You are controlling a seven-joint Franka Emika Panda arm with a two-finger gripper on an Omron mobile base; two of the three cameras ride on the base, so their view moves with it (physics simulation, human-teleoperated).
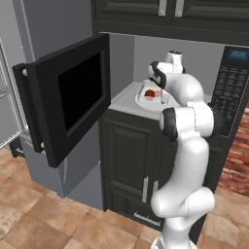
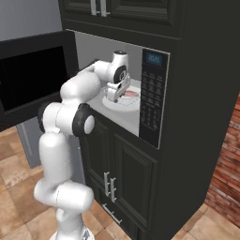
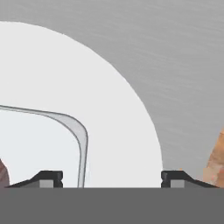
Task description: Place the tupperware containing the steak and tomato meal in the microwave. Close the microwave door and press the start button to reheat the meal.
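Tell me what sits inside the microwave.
Inside the microwave, the tupperware with the steak and tomato meal rests on the white turntable. The arm hides part of it.

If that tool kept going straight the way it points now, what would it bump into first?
Most likely the white turntable inside the microwave, right beside the tupperware corner. The open tool looks down onto it; depth is hard to judge.

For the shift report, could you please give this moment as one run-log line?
gripper: open, over tupperware rim | tupperware: on turntable in microwave | door: open | start: not pressed
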